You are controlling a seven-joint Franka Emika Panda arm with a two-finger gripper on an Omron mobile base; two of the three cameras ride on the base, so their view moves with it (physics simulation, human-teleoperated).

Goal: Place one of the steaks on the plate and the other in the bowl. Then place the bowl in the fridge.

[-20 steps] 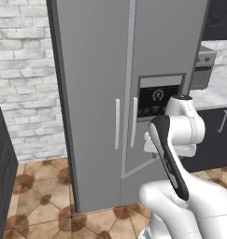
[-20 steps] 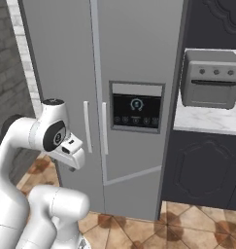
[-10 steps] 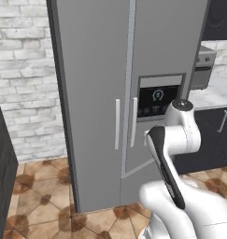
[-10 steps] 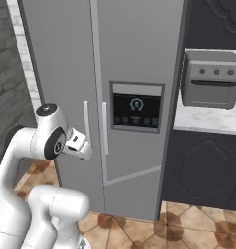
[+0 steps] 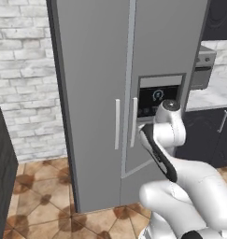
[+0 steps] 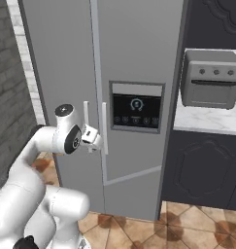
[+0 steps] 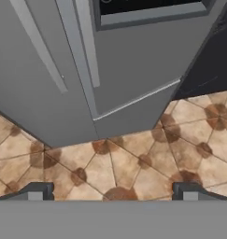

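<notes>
So the fridge (image 6: 100,97) sits dead ahead, both doors shut, its two vertical bar handles (image 5: 125,123) flanking the centre seam; the gripper (image 6: 92,137) hangs just left of the right-door handle in the right base view, jaws spread wide and pinching nothing. Over the last second the arm has swung its hand closer in toward those handles; my guess is it's lining up to pull a door. A dispenser panel (image 6: 136,106) sits right of the handles; its icons are too small to read, no brand visible. A toaster oven (image 6: 211,79) sits on the counter right of the fridge.
</notes>
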